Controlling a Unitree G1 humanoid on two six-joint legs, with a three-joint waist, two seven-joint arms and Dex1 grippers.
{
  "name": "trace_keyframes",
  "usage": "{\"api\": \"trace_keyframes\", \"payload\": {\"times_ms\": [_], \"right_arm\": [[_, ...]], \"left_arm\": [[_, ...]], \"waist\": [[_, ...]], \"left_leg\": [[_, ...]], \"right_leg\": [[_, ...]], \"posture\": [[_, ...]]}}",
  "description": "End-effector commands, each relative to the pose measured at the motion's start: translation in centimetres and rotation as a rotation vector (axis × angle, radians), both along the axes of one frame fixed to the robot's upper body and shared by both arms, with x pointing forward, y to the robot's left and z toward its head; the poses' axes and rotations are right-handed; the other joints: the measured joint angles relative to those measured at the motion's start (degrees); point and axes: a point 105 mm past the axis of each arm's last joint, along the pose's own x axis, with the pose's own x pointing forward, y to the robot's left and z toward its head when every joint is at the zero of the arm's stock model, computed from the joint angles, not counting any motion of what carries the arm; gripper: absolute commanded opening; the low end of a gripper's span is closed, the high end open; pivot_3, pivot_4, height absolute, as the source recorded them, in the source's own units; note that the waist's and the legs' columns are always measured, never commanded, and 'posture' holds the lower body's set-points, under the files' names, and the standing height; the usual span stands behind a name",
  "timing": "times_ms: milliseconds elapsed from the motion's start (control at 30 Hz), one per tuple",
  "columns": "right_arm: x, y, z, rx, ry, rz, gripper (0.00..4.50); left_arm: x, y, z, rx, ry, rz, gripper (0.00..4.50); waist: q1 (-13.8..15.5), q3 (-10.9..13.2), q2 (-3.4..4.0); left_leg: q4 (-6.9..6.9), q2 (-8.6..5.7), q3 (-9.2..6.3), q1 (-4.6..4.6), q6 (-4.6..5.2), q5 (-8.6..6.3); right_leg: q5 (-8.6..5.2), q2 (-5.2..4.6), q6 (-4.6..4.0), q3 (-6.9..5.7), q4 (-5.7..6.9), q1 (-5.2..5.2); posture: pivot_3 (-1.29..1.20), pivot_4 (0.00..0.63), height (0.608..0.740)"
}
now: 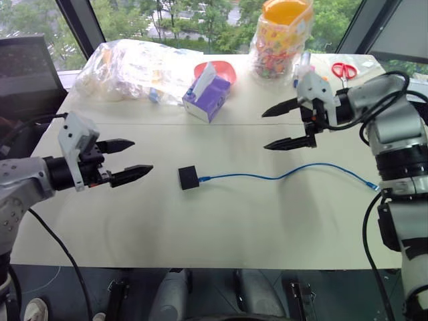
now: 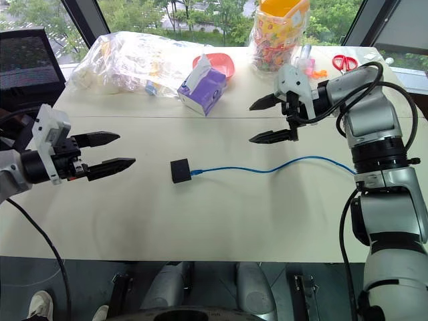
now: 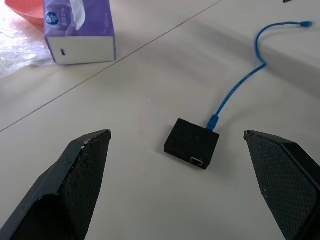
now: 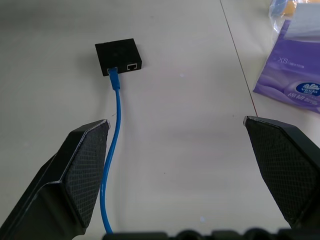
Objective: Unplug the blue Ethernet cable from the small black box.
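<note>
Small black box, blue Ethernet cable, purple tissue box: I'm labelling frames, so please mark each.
small black box [image 1: 188,177]: left eye view, top face.
blue Ethernet cable [image 1: 294,170]: left eye view, mid-length.
purple tissue box [image 1: 211,97]: left eye view, side face.

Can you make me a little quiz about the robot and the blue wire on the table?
1. True or false: the blue Ethernet cable is plugged into the small black box.
2. What is the left gripper holding? A) the box B) the cable C) nothing
3. Fill in: the purple tissue box stands next to a red ____.

Key:
1. True, its plug sits in the box's side.
2. C, both it and the right gripper are open above the table.
3. Bowl.
</note>
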Motion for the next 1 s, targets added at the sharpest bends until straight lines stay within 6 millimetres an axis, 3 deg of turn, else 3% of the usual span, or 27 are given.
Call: {"api": "trace_keyframes", "payload": {"times_ms": [33,633,1000], "right_arm": [[-0.2,0.2,1.3,0.011,-0.045,0.017,4.50],[-0.2,0.3,1.3,0.023,-0.041,0.012,4.50],[-1.4,0.1,0.8,-0.006,-0.006,0.040,4.50]], "left_arm": [[-0.1,0.1,1.5,0.000,-0.083,0.007,4.45],[0.1,0.4,1.9,0.007,-0.106,0.029,4.45],[0.5,0.1,1.5,-0.005,-0.086,0.008,4.45]], "waist": [[0.01,0.00,0.00],[0.00,0.00,0.00],[0.02,0.00,0.00]], "left_leg": [[0.00,0.00,0.00,0.00,0.00,0.00],[0.05,0.00,0.00,0.01,0.00,0.00],[0.16,0.00,0.00,0.03,0.00,0.00]], "right_leg": [[0.00,0.00,0.00,0.00,0.01,0.00],[0.00,0.01,0.00,0.00,0.09,-0.01],[0.00,0.01,0.00,0.00,0.34,-0.06]], "posture": [[0.00,0.150,0.740],[0.00,0.150,0.740],[0.00,0.150,0.740]]}}
